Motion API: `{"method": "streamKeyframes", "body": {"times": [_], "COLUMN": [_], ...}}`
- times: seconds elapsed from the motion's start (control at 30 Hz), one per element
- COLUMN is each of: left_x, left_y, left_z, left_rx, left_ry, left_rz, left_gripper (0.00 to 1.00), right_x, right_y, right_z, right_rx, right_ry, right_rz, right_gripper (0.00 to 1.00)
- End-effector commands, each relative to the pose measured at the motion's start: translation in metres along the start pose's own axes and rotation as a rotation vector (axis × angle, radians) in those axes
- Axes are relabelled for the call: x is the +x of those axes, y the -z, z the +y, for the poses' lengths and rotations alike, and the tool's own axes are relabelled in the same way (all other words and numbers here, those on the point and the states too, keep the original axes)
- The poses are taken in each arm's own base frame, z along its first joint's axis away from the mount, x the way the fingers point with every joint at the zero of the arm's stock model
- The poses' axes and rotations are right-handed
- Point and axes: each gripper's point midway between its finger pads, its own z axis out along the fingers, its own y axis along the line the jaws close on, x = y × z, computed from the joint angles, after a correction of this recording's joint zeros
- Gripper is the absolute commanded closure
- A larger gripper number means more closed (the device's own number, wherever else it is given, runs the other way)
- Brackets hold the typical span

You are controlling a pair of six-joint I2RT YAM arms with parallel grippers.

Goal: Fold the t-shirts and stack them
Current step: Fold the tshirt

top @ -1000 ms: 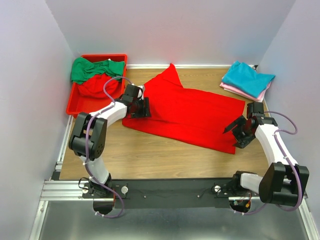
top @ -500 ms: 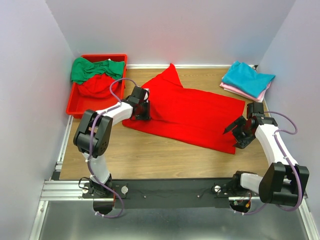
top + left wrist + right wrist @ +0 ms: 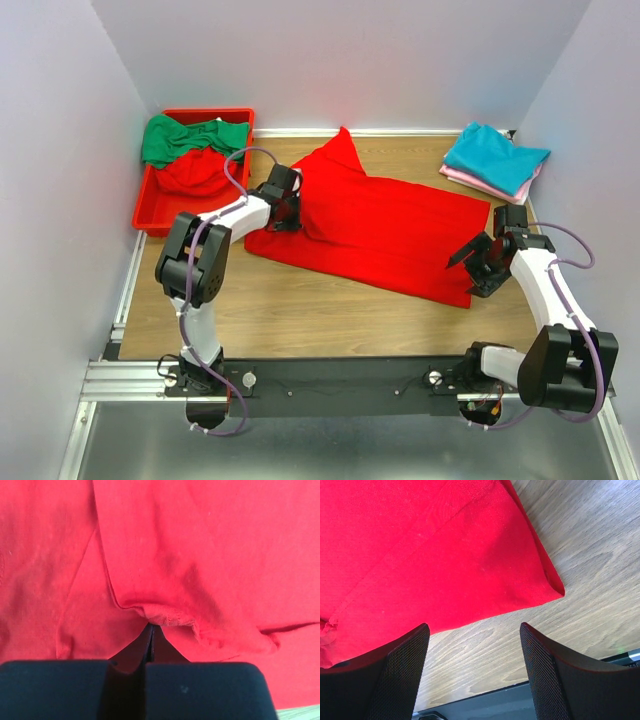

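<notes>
Fold in hand: red t-shirt [image 3: 390, 225] pinched at left edge by left gripper [image 3: 150, 630]. Right gripper [image 3: 474, 630] spread over near right corner; grasp judged needed next.

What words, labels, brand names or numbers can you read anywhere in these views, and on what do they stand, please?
None: no readable text shows on the red t-shirt, the green t-shirt, the teal t-shirt, the pink t-shirt, the red bin or the table.
</notes>
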Motion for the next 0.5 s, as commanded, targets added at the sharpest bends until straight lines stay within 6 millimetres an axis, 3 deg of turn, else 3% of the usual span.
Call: {"method": "streamKeyframes", "body": {"times": [0.0,0.17,0.37,0.47], "left_x": [-0.014,-0.029,-0.061,-0.06], "left_y": [-0.003,-0.003,0.002,-0.005], "left_z": [-0.003,-0.013,-0.048,-0.056], "left_rx": [-0.018,0.005,0.075,0.089], "left_ry": [-0.035,-0.061,-0.102,-0.118], "left_rz": [-0.027,-0.052,-0.114,-0.091], "left_gripper": [1.0,1.0,1.0,1.0], "right_x": [0.002,0.0,-0.002,-0.003], "right_y": [0.001,0.0,-0.003,-0.003], "right_z": [-0.004,-0.003,-0.003,-0.001], "right_rx": [0.019,0.023,0.035,0.032], "right_ry": [0.014,0.021,0.025,0.031], "right_rz": [0.014,0.01,0.016,0.016], "right_gripper": [0.2,0.2,0.2,0.2]}}
